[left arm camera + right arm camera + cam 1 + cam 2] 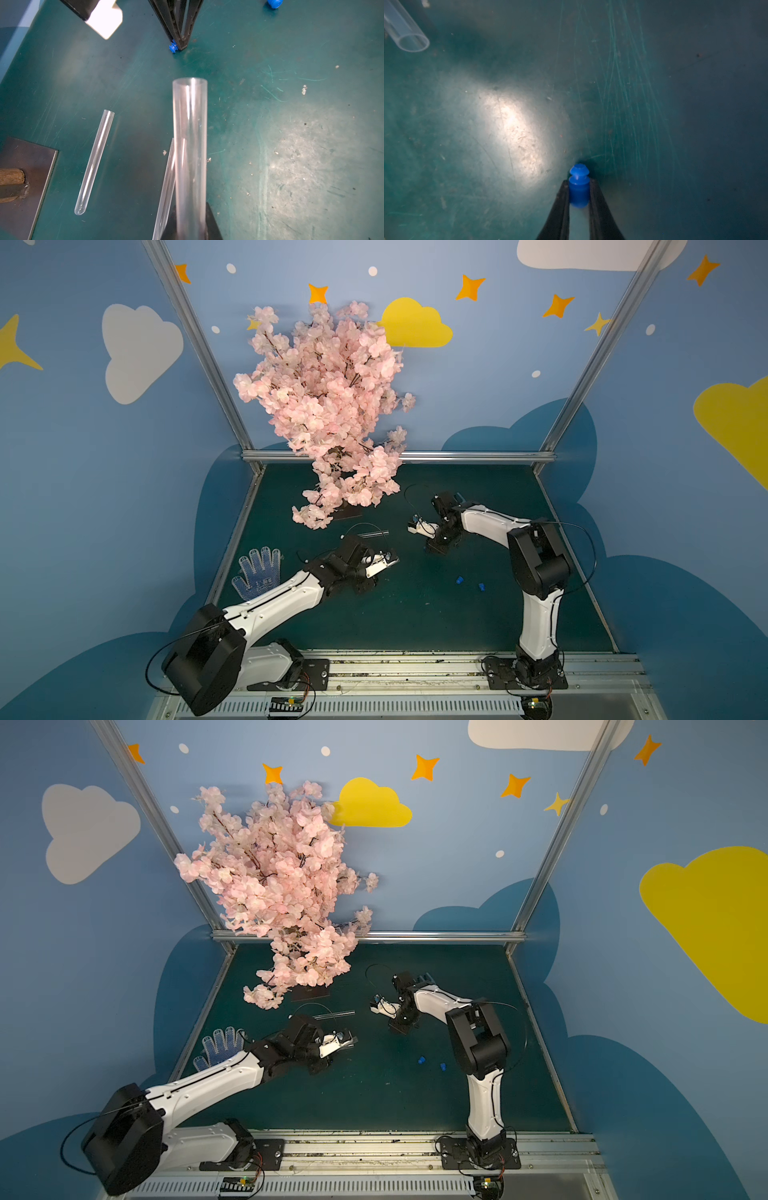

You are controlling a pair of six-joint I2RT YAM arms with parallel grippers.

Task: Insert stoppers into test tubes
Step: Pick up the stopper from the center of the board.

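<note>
My left gripper is shut on a clear test tube, whose open mouth points away from it, toward the right gripper. That open end also shows in the right wrist view, the tube lying well off to one side. My right gripper is shut on a small blue stopper, fingertips down at the green mat. A second tube lies loose on the mat. A third tube lies partly behind the held one. Two more stoppers sit near the right arm.
A pink blossom tree on a dark base plate stands at the back left. A dotted blue-and-white glove lies at the left edge of the mat beside the left arm. Metal frame posts and blue walls enclose the mat.
</note>
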